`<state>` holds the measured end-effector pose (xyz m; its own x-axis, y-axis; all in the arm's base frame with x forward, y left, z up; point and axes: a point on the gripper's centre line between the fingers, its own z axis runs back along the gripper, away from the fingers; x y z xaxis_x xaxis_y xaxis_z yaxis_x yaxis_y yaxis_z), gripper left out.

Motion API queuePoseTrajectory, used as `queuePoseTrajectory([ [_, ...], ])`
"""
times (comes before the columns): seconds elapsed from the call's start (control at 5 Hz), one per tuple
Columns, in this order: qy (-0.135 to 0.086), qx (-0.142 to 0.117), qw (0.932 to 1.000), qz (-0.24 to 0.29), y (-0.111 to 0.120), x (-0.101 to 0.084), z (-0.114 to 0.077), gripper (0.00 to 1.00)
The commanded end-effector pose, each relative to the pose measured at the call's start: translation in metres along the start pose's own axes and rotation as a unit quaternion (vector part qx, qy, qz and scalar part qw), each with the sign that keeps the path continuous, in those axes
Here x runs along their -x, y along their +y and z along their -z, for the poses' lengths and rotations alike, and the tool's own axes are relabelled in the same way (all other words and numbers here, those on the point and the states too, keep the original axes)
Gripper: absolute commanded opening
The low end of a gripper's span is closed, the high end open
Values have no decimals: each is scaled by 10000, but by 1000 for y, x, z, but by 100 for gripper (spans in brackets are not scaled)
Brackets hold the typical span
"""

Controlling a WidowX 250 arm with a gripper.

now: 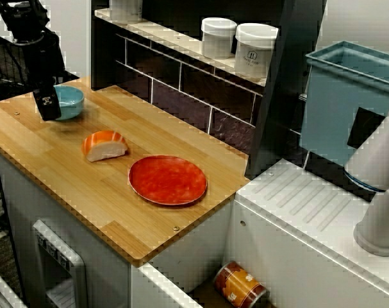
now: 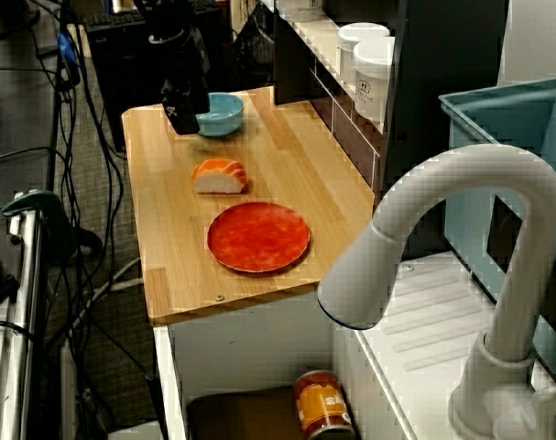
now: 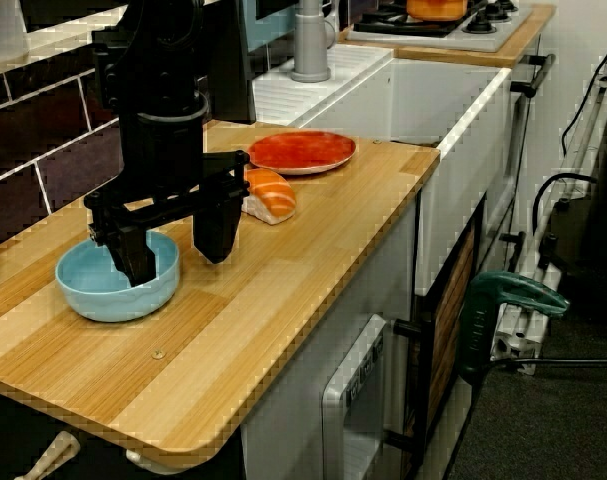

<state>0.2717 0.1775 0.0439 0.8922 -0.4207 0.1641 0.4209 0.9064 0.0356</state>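
Observation:
My black gripper (image 3: 175, 245) is open and stands low over a light blue bowl (image 3: 103, 290) at the far end of the wooden counter (image 3: 283, 300). In the view from the counter's end, one finger (image 3: 133, 258) reaches inside the bowl and the other (image 3: 218, 230) hangs outside it, with the rim between them. The view from the front shows the gripper (image 1: 48, 102) at the bowl's (image 1: 71, 101) left side. In the view past the faucet, the gripper (image 2: 181, 117) partly hides the bowl (image 2: 223, 113). A salmon sushi piece (image 1: 104, 145) lies nearby, with a red plate (image 1: 168, 179) beyond it.
Two white jars (image 1: 218, 37) (image 1: 255, 50) stand on the tiled back shelf. A teal bin (image 1: 348, 96) and a white faucet (image 2: 442, 238) sit by the sink, where an orange can (image 1: 239, 284) lies. Cables (image 2: 85, 137) hang off the counter's outer side.

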Motion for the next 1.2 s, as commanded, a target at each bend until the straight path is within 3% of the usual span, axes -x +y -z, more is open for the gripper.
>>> queuePoseTrajectory([
  [0.0, 7, 57, 10000, 30, 5, -3, -7, 0],
  [0.6, 184, 227, 9994, 210, -2, -18, -15, 0],
  [1.0, 59, 446, 9944, 956, -27, -34, -29, 0],
])
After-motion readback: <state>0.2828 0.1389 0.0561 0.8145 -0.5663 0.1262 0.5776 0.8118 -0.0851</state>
